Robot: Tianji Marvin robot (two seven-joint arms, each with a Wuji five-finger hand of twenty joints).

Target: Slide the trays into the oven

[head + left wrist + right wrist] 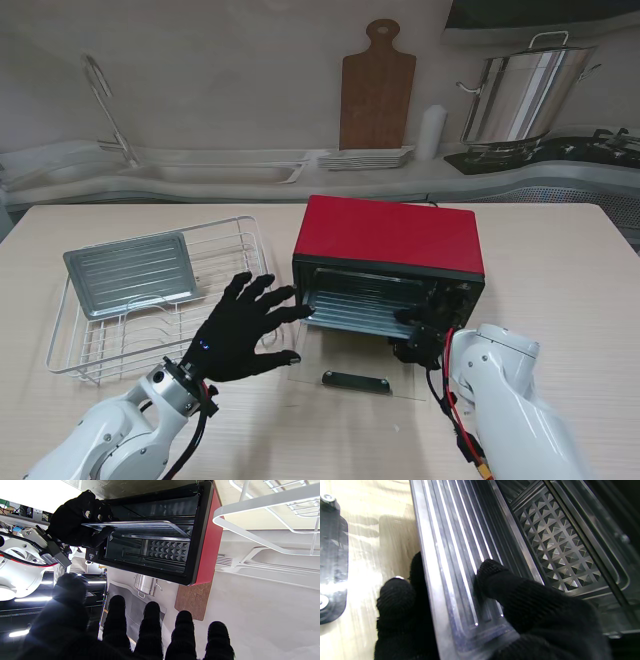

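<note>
Tray one [350, 312] sits part way into the red oven [390, 235], on the rail, its near edge just at the mouth above the dropped glass door [355, 378]. Right hand [425, 325] is clamped on that tray's right front corner: right wrist view shows the thumb [492, 577] on the ribbed top face and other fingers [395, 595] under the rim. Tray's long axis runs left-right across the mouth, so the push is straight away from me, into the cavity; the grip is off-centre, and my read is it could skew and bind on the rails. Left hand [240, 325] holds nothing, fingers spread, hovering at the oven's left front corner, fingertips about at the frame; contact unclear. It looks well placed to steady the left side or the oven body. Tray two [130, 272] lies in the white wire rack [60, 335] on the worktop [560, 270], left of the oven, well apart from the right hand; left hand is nearer, so that one looks like its job afterwards.
</note>
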